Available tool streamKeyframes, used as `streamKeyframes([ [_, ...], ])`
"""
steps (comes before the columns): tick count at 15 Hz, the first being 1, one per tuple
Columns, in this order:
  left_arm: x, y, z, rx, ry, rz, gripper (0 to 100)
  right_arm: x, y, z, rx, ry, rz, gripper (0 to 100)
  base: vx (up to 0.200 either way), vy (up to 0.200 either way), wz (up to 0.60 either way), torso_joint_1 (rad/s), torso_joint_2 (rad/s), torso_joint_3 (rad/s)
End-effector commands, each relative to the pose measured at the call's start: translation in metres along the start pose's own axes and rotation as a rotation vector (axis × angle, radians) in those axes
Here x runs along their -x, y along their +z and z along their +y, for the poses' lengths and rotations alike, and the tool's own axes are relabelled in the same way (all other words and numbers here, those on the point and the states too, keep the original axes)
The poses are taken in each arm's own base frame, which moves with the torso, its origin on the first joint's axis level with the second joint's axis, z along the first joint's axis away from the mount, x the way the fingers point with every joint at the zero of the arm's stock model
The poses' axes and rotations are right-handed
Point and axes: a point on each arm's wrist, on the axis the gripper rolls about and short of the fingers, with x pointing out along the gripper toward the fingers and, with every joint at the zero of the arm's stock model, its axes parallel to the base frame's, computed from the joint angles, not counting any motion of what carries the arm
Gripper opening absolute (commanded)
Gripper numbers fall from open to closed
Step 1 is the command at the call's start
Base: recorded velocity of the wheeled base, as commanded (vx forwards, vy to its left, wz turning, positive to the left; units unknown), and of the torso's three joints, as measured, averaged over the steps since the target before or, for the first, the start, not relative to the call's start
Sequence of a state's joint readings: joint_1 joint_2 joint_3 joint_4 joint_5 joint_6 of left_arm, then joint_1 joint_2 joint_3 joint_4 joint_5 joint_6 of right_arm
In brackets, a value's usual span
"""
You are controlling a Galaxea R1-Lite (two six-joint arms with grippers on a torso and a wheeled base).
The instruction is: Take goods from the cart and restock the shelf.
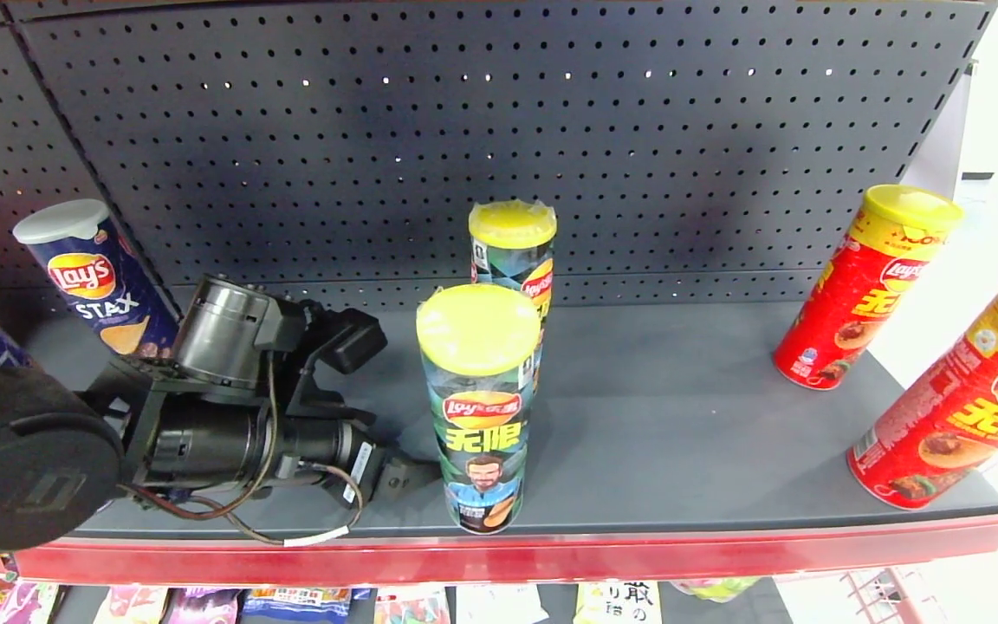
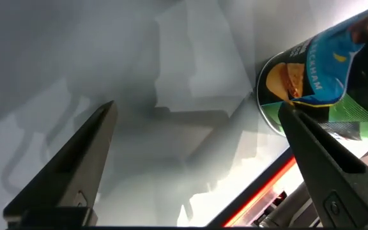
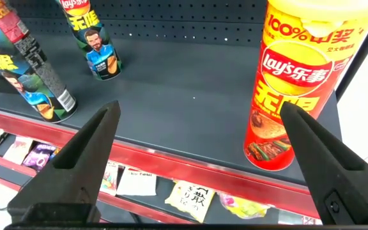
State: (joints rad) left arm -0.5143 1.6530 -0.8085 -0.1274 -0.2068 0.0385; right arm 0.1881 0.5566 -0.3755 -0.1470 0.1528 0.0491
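Wide-spread left gripper [image 2: 197,107] and right gripper [image 3: 200,107]; left arm [image 1: 204,433] seemingly horizontal, low.

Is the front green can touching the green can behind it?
Apart. The right wrist view shows bare shelf between the front green can and the rear green can.

The widest free stretch of shelf [image 1: 664,416] runs between the front green can [image 1: 482,407], with the rear green can [image 1: 512,251] close behind it, and the red cans [image 1: 863,286] at the right end. Left of the green pair, my left tool [image 1: 408,472] and its arm lie across the shelf, a blue can [image 1: 96,277] behind them.
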Motion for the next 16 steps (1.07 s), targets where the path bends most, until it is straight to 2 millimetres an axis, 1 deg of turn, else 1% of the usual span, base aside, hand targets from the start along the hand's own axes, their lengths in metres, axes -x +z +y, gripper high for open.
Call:
streamKeyframes([
  [1,-0.006,0.002,-0.001,-0.002,-0.006,0.006,100,-0.001,0.0,0.0,-0.001,0.001,0.006,100,0.0,0.0,0.0,0.0,0.0,0.0],
  [6,-0.009,0.003,-0.006,-0.011,-0.019,0.01,100,-0.001,0.0,0.0,0.0,0.0,0.003,100,0.0,0.0,0.0,0.0,0.0,0.0],
  [8,-0.007,0.002,-0.006,-0.009,-0.018,0.013,100,-0.001,0.0,0.0,-0.001,0.001,0.004,100,0.0,0.0,0.0,0.0,0.0,0.0],
  [9,-0.001,0.0,-0.004,-0.003,0.001,0.004,100,-0.001,-0.001,0.0,-0.001,0.005,0.009,100,0.0,0.0,0.0,0.0,0.0,0.0],
  [10,0.009,-0.003,0.0,0.007,0.025,-0.011,100,-0.002,-0.003,0.0,-0.001,0.01,0.018,100,0.0,0.0,0.0,0.0,0.0,0.0],
  [12,0.052,-0.01,0.011,0.042,0.101,-0.101,100,-0.003,-0.014,-0.001,-0.002,0.013,0.053,100,0.0,0.0,0.0,0.0,0.0,0.0],
  [13,0.075,-0.014,0.012,0.05,0.139,-0.164,100,-0.002,-0.022,-0.001,-0.001,0.01,0.072,100,0.0,0.0,0.0,0.0,0.0,0.0],
  [14,0.108,-0.021,0.007,0.049,0.177,-0.244,100,0.004,-0.029,0.0,0.017,0.011,0.059,100,0.0,0.0,0.0,0.0,0.0,0.0],
  [15,0.133,-0.035,0.0,0.053,0.207,-0.281,100,0.009,-0.034,0.0,0.036,0.009,0.046,100,0.0,0.0,0.0,0.0,0.0,0.0],
  [16,0.148,-0.048,-0.006,0.058,0.234,-0.294,100,0.012,-0.038,0.0,0.043,0.003,0.042,100,0.0,0.0,0.0,0.0,0.0,0.0],
])
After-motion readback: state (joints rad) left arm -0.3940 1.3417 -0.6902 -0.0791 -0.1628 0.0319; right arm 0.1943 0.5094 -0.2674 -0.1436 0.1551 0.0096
